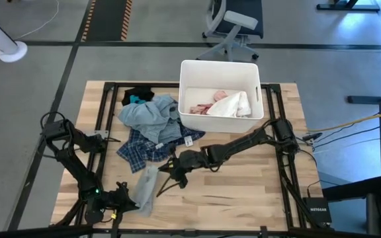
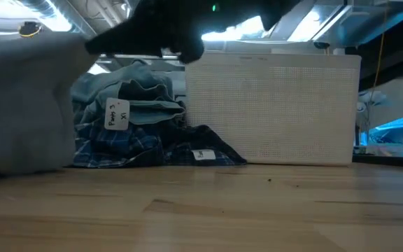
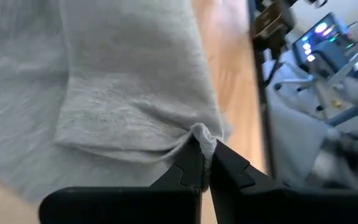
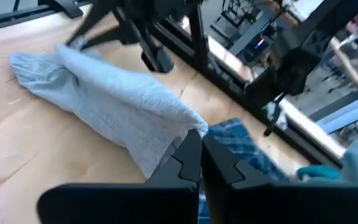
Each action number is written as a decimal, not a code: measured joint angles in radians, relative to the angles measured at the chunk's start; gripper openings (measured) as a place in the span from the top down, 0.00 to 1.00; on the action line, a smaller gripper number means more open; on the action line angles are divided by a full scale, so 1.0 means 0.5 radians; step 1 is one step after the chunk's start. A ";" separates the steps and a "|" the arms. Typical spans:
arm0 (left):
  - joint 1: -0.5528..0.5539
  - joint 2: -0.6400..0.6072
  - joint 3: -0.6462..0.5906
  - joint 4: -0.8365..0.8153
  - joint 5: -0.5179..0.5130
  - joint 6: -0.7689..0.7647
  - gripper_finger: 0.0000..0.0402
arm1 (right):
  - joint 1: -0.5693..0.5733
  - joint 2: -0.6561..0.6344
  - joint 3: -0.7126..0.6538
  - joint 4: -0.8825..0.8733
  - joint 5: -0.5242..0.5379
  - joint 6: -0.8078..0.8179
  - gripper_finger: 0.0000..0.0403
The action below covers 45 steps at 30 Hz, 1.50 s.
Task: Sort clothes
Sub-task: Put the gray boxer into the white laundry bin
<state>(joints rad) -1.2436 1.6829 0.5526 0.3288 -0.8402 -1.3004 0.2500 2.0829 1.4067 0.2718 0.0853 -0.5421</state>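
Note:
A light grey garment (image 1: 147, 190) lies stretched along the table's near left part, between my two grippers. My left gripper (image 1: 126, 200) is shut on its near end, and my right gripper (image 1: 164, 172) is shut on its far end. Behind it sits a pile of clothes: a light blue-grey piece (image 1: 152, 116) on top, dark blue plaid (image 1: 143, 151) under it, teal (image 1: 137, 100) and black (image 1: 137, 92) at the back. A tag (image 2: 117, 114) hangs from the pile. Pink (image 1: 207, 106) and white (image 1: 233, 104) garments lie in the white bin (image 1: 189, 73). My left gripper pinches a small bunched fold at the grey garment's edge (image 3: 202, 135) between its two fingertips, and the cloth wrinkles toward that point. My right gripper pinches a corner of the garment's other end (image 4: 188, 127) between its fingertips, slanting down from the table's right. The cloth slopes from there onto the table (image 4: 104, 93).
The white bin stands at the table's far middle, right of the pile. Bare wood (image 1: 243, 192) lies at the near right. A black frame (image 1: 101, 106) runs round the tabletop. An office chair (image 1: 233, 26) stands beyond the far edge.

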 joint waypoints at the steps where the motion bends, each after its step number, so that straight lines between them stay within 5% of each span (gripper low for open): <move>1: 0.000 0.000 0.000 0.042 -0.004 0.031 0.99 | -0.006 0.015 0.000 0.005 -0.001 0.023 0.97; 9: 0.000 -0.001 0.002 0.296 -0.012 0.243 0.99 | -0.031 0.099 0.000 0.128 -0.012 0.054 0.97; 24: -0.003 -0.001 0.002 0.120 0.020 -0.014 0.86 | -0.034 0.100 0.001 0.260 0.078 0.183 0.94; 31: -0.003 -0.002 -0.002 -0.021 0.130 -0.198 0.71 | -0.033 0.100 0.001 0.265 0.105 0.234 0.72; 37: -0.004 -0.058 -0.002 -0.013 0.197 -0.162 0.66 | -0.046 0.100 0.001 0.307 0.333 0.255 0.52; 45: 0.026 -0.176 -0.002 -0.004 -0.054 0.209 0.68 | -0.038 0.033 0.001 0.083 0.165 0.053 0.48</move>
<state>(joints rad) -1.2304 1.5950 0.5518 0.3267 -0.8671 -1.1960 0.2310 2.0994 1.4071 0.3135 0.1677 -0.5155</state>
